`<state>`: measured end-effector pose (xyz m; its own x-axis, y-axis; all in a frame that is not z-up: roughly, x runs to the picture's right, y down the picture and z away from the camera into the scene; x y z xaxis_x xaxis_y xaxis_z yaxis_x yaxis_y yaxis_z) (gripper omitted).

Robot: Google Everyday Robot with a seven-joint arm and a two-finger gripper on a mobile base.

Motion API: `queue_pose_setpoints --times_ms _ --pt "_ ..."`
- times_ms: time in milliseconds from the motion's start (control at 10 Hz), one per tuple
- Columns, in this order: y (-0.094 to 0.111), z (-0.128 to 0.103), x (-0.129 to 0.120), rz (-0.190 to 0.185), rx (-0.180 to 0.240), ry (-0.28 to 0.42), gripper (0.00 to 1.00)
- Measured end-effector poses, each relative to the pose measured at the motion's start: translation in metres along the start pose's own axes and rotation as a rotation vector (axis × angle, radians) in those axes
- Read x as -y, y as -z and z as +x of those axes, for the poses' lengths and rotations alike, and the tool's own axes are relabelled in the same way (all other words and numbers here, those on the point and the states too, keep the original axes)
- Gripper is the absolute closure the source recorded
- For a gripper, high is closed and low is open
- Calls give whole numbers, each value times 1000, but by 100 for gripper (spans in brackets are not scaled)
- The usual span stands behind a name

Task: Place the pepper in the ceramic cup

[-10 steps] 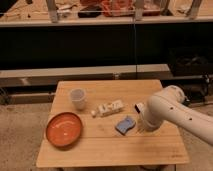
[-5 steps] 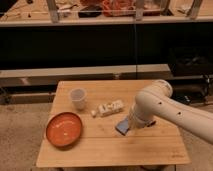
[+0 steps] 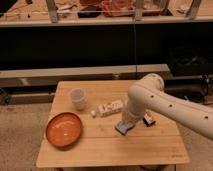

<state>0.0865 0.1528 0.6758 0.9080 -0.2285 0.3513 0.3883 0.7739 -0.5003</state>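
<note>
Wooden table [image 3: 105,150], light top.

Far left: round orange-red plate [image 3: 64,130], flat on the table near the front-left corner.

Behind it, slightly right: ceramic cup [image 3: 77,98], upright and pale, standing apart from the plate. Its inside is partly in sight from this angle.

Centre: white packet [image 3: 108,108] lying on its side, near the cup but not touching it.

Right of the packet: blue sponge [image 3: 123,128], partly covered by the arm's lower end.

Gripper [image 3: 129,121] is high over the sponge, pointing at the tabletop, drawn in narrow. Cannot tell whether anything is pinched.

Pepper: cannot make it out on the table or at the gripper.

Just right of the wrist: small dark-and-red thing [image 3: 149,119], identity unclear.

White arm [image 3: 165,102] bends high, then runs off the right edge.
</note>
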Motion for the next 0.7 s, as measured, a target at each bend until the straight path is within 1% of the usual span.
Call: queue_pose_setpoints --times_ms 100,400,700 --pt "3 -6 10 2 -1 9 96" --pt "8 -3 25 2 -16 -13 96" --pt "8 -18 46 4 -22 1 96"
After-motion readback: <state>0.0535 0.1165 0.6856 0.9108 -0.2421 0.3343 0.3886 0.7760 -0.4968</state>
